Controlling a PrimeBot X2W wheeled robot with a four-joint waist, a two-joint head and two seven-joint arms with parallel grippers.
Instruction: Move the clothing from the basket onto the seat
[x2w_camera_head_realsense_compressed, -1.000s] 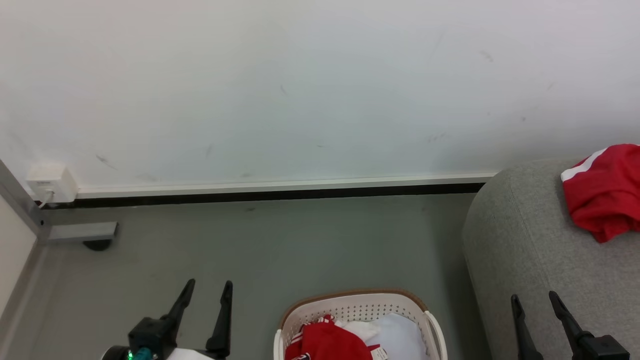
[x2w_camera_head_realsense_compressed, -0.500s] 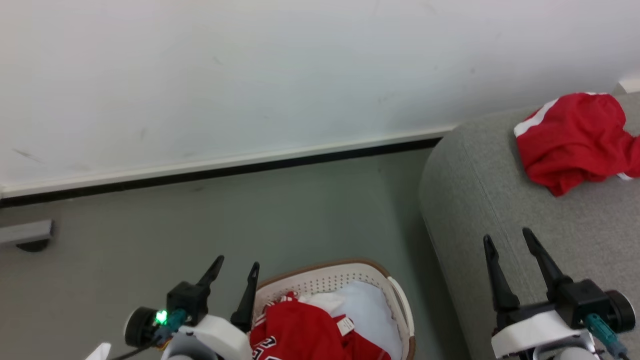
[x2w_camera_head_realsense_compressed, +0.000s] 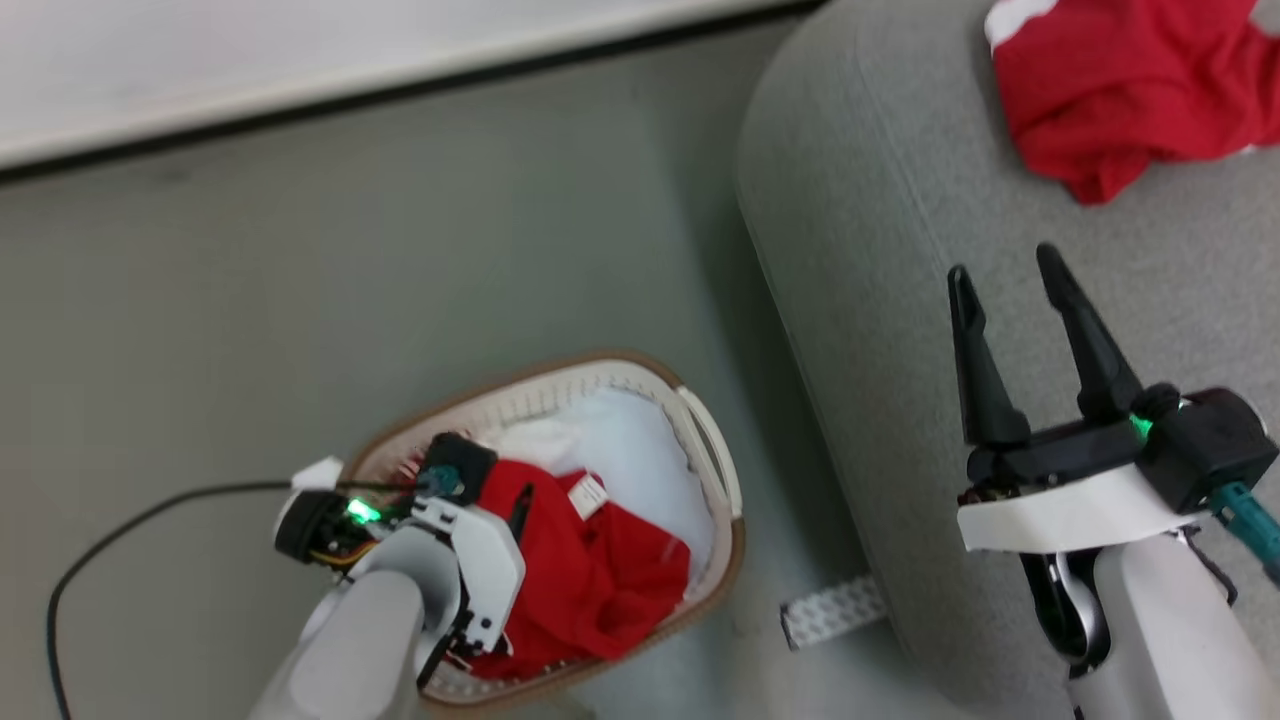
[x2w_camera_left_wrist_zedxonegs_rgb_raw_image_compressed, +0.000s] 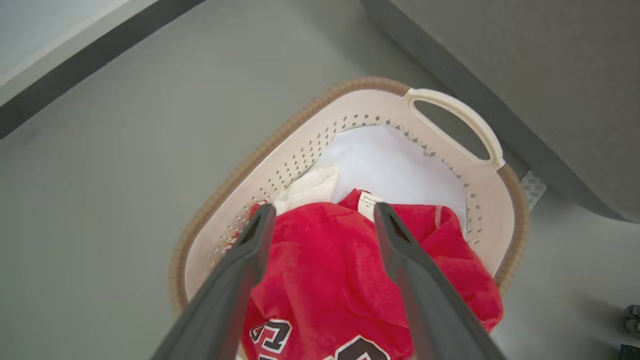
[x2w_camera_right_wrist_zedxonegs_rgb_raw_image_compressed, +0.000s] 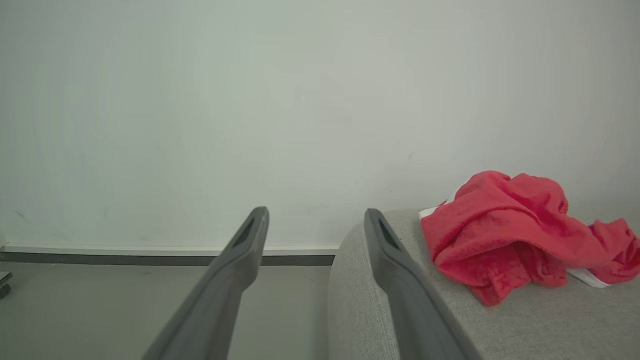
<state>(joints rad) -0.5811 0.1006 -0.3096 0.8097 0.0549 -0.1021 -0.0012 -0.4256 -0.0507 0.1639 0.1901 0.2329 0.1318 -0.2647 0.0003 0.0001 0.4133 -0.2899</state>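
A: Red jersey (x2w_camera_left_wrist_zedxonegs_rgb_raw_image_compressed: 330, 280) with dark lettering, heaped in the basket (x2w_camera_left_wrist_zedxonegs_rgb_raw_image_compressed: 320, 135) on top of a white cloth (x2w_camera_left_wrist_zedxonegs_rgb_raw_image_compressed: 395, 165), and the basket's on the floor (x2w_camera_head_realsense_compressed: 400, 250) just beside the seat (x2w_camera_head_realsense_compressed: 880, 300)
B: And the left gripper (x2w_camera_left_wrist_zedxonegs_rgb_raw_image_compressed: 323, 210) hangs just above that jersey, jaws wide apart, nothing in them!
A: Another red garment (x2w_camera_head_realsense_compressed: 1110, 90), crumpled, white stripe showing, lies further back on the seat. Right gripper (x2w_camera_head_realsense_compressed: 1002, 260) hovers over the grey cushion short of it, jaws spread, empty
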